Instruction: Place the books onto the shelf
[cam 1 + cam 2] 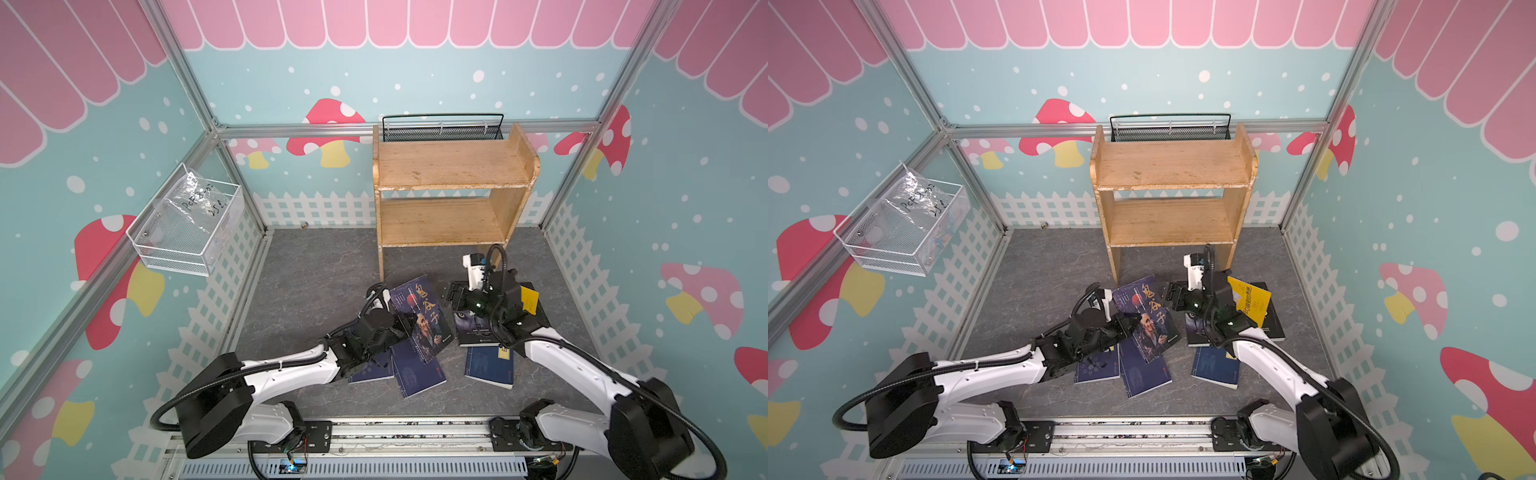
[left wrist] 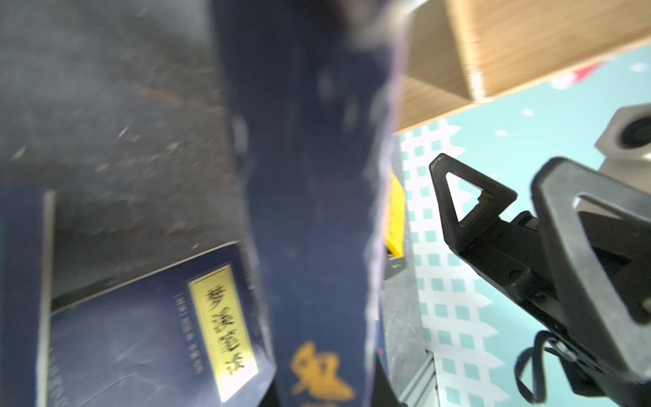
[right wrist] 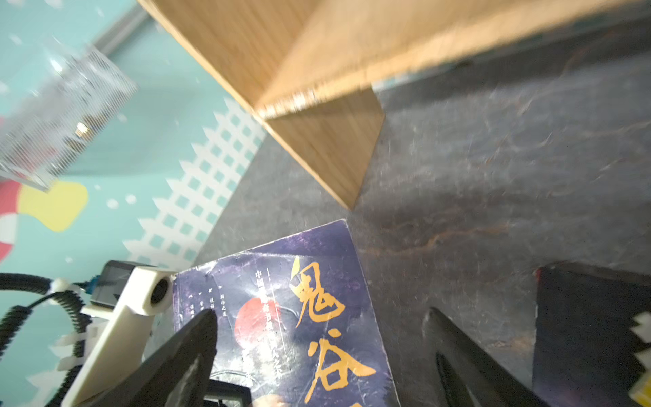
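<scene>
My left gripper point(image 1: 395, 321) is shut on the left edge of a dark purple portrait book point(image 1: 420, 316) point(image 1: 1148, 320), which it holds tilted above the grey floor. In the left wrist view that book's spine point(image 2: 317, 211) fills the middle. My right gripper point(image 1: 455, 296) point(image 3: 320, 313) stands open just right of this book, holding nothing. Three navy books point(image 1: 417, 376) point(image 1: 372, 370) point(image 1: 490, 365) lie flat below. A yellow book point(image 1: 1252, 301) leans on black ones point(image 1: 1273, 324) under the right arm. Both tiers of the wooden shelf point(image 1: 449, 166) are bare.
A black mesh basket point(image 1: 442, 129) hangs behind the shelf. On the left wall is a white wire basket point(image 1: 187, 224) with a plastic bag in it. The shelf's front leg point(image 3: 327, 151) stands close to the held book. The arms' mounting rail point(image 1: 374, 436) runs along the front edge.
</scene>
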{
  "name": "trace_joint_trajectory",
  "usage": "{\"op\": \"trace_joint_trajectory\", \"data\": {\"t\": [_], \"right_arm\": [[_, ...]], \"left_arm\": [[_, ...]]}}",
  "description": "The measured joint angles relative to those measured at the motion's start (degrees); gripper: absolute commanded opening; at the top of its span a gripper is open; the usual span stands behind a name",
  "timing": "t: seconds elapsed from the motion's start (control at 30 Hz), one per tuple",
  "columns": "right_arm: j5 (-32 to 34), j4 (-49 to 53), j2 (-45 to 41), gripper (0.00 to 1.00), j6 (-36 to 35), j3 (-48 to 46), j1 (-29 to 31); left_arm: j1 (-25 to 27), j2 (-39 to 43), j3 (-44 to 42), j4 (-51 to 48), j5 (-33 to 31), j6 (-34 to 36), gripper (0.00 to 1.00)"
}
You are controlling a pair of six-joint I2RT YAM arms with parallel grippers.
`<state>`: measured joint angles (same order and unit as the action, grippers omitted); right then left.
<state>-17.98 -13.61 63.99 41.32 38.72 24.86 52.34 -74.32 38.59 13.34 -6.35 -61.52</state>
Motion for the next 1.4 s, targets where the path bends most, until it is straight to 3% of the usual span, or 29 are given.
{"op": "trace_joint_trajectory", "data": {"t": [0.27, 0.43, 0.67, 0.83, 0.93, 1.07, 1.17, 1.23, 1.4], "right_arm": [[2.58, 4.07, -20.13, 0.98, 5.7, -4.87, -0.52], [4.76, 6.8, -27.08, 0.99, 6.34, -5.62, -0.52], [7.63, 9.25, -27.58, 0.99, 6.27, -5.62, -0.55], [6.43, 9.27, -24.98, 0.99, 4.11, -4.7, -0.55], [4.5, 7.72, -23.06, 0.99, 3.1, -3.1, -0.55], [1.42, 0.07, -22.36, 1.0, 5.29, -3.85, -0.57], [-3.58, -15.69, -19.93, 0.99, 11.91, -9.35, -0.55], [-7.21, -29.88, -14.95, 0.99, 18.58, -14.43, -0.55], [-12.74, -47.87, -2.78, 0.99, 29.2, -17.44, 0.09]], "left_arm": [[-4.5, 7.04, 7.98, -2.12, 3.63, 7.45, 0.0], [-5.25, 6.99, 17.86, -10.08, 3.06, 17.9, 0.0], [-5.62, 8.2, 22.84, -14.56, 1.53, 27.32, 0.0], [-9.53, 3.37, 37.73, -24.96, 6.71, 30.75, 0.0], [-13.14, 2.73, 41.46, -22.58, 9.44, 29.44, 0.0], [-14.34, 3.41, 38.18, -15.39, 9.6, 25.44, 0.0], [-14.34, 2.91, 33.77, -9.99, 9.44, 21.09, 0.0], [-14.32, 2.19, 30.67, -6.19, 9.14, 17.97, 0.0], [-14.25, 0.68, 25.86, 0.44, 8.68, 12.13, 0.0]]}}
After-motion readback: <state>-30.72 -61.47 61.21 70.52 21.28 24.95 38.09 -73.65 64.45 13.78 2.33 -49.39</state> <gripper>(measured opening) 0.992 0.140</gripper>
